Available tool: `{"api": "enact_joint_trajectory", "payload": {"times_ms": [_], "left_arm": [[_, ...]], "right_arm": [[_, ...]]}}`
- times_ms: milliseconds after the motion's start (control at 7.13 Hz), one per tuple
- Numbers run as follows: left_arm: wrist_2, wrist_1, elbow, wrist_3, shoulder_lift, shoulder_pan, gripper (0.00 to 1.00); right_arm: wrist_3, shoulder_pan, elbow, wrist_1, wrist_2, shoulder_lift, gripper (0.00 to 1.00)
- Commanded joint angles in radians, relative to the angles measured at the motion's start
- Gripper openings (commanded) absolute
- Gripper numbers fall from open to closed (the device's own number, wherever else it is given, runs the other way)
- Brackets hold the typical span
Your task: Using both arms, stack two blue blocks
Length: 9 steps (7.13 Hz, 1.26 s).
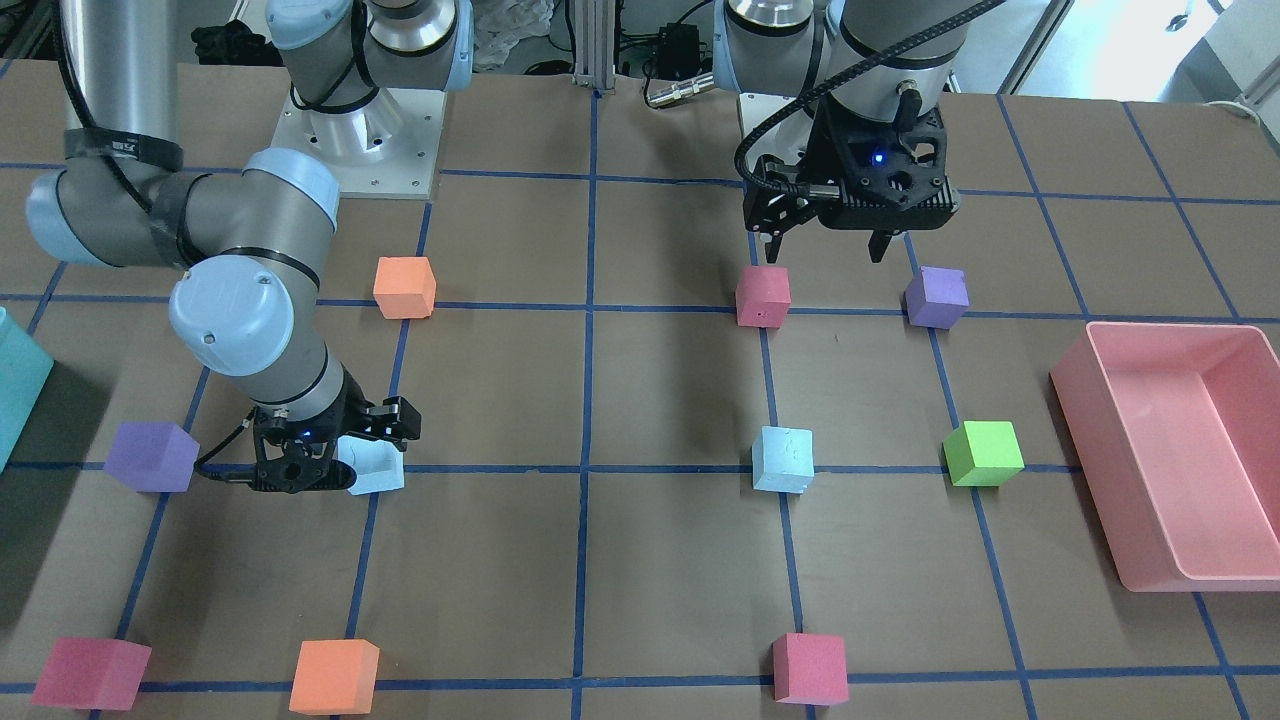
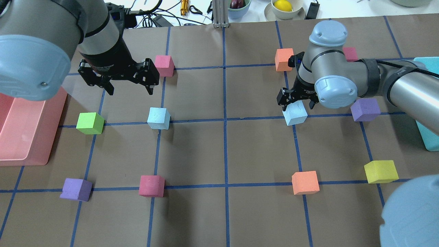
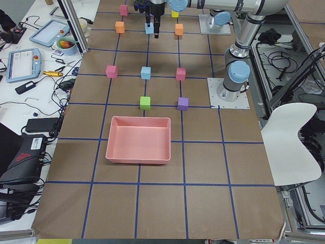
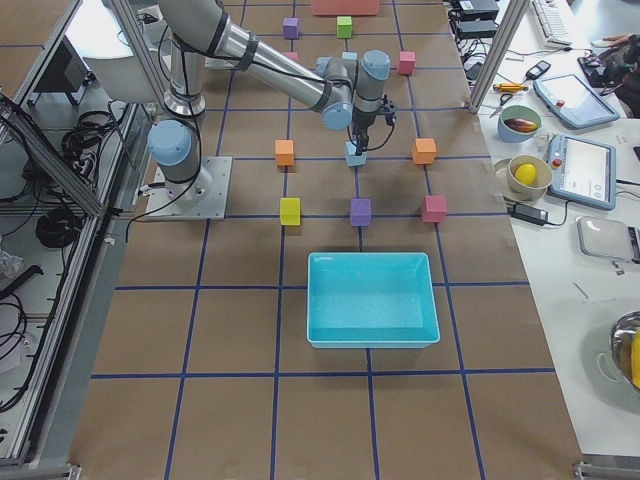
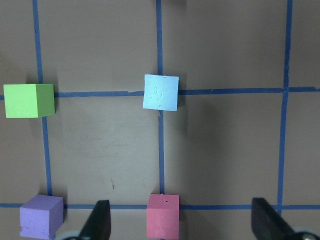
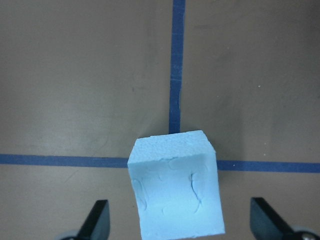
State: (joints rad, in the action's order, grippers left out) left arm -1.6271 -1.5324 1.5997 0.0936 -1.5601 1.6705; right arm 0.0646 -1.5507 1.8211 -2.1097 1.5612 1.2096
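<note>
Hovering with jaws apart, right gripper (image 2: 295, 102) sits directly over one blue block (image 2: 295, 113); left gripper (image 2: 128, 90), also spread, hangs short of the second blue block (image 2: 158, 118).

Place: a robotics lab, most likely.
Machines: left arm (image 3: 237, 76) and right arm (image 4: 172, 145), each bolted on a metal plate (image 3: 228, 99) to the table (image 3: 152, 213).
Table: brown cover gridded with blue tape.
Side bench (image 4: 590, 330): handheld control pendants (image 3: 20, 63), loose cables (image 3: 35, 109).
Frame: aluminium posts (image 3: 73, 28) around the rig.
</note>
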Motion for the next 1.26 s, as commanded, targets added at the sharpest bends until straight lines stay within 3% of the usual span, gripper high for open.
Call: {"api": "enact_joint_trajectory", "payload": {"times_ms": [0,280,561,701,981,1121], "left_arm": [[0.000,0.000,-0.001,0.000,0.000,0.000,1.00],[0.000,0.002,0.000,0.000,0.000,0.000,1.00],[0.000,0.000,0.000,0.000,0.000,0.000,1.00],[0.000,0.000,0.000,0.000,0.000,0.000,1.00],[0.000,0.002,0.000,0.000,0.000,0.000,1.00],[0.000,0.000,0.000,0.000,0.000,0.000,1.00]], "right_arm": [[0.004,0.000,0.004,0.002,-0.001,-0.021,1.00],[0.023,0.000,0.020,-0.006,-0.001,-0.028,0.96],[0.047,0.001,0.017,-0.006,-0.003,-0.028,0.17],[0.067,0.001,0.009,-0.004,-0.001,-0.027,0.00],[0.048,0.001,-0.026,0.000,-0.006,-0.007,0.00],[0.035,-0.017,-0.105,0.034,-0.003,-0.005,0.00]]}}
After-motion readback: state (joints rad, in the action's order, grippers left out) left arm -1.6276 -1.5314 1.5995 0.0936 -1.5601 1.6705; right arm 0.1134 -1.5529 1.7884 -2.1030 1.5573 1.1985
